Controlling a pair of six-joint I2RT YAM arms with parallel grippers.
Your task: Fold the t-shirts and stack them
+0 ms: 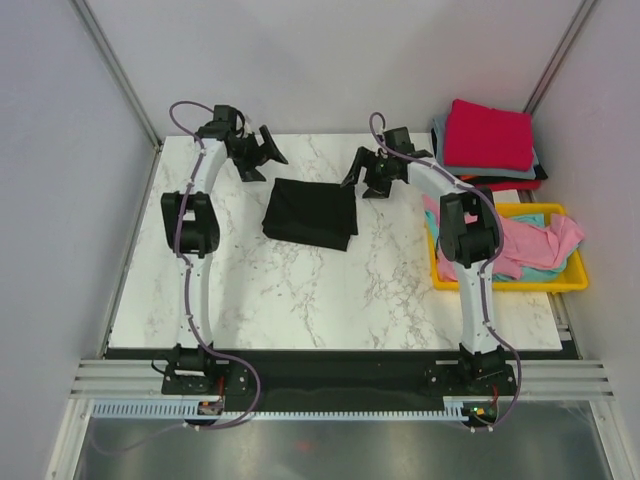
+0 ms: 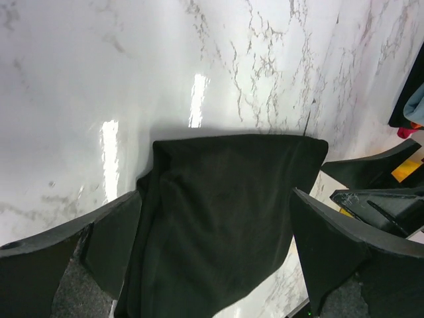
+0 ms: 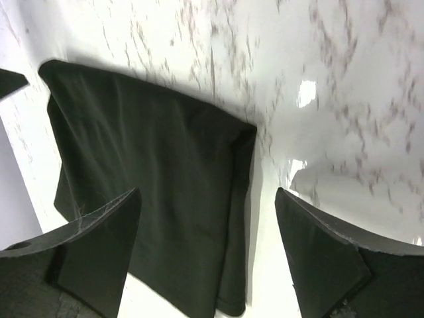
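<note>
Near right: the yellow tray holds a loose heap, a pink tee over a teal tee. Both are crumpled and not yet folded.

Mid surface: the black tee lies folded in a flat rectangle, with nothing touching it.

Just beyond it, your left hand hangs off its far left corner, jaws wide and empty. Your right hand hangs off its far right corner, also wide and empty. Both wrist views show the tee below the fingers with no contact.

Far right corner: a folded stack with the red tee on top. There are greyish and dark layers under it; I can't tell how many.

Handling, my call: the black tee is light, limp cotton with no stiffness. Pinch only the top ply and the fold likely sags open or the layers slide apart. Take hold at the two far corners, one hand each, biting through every layer at the edge. Keep it level and taut between the hands on the way to the stack. The marble looks slick, so expect the cloth to skid rather than bunch if you push it.
</note>
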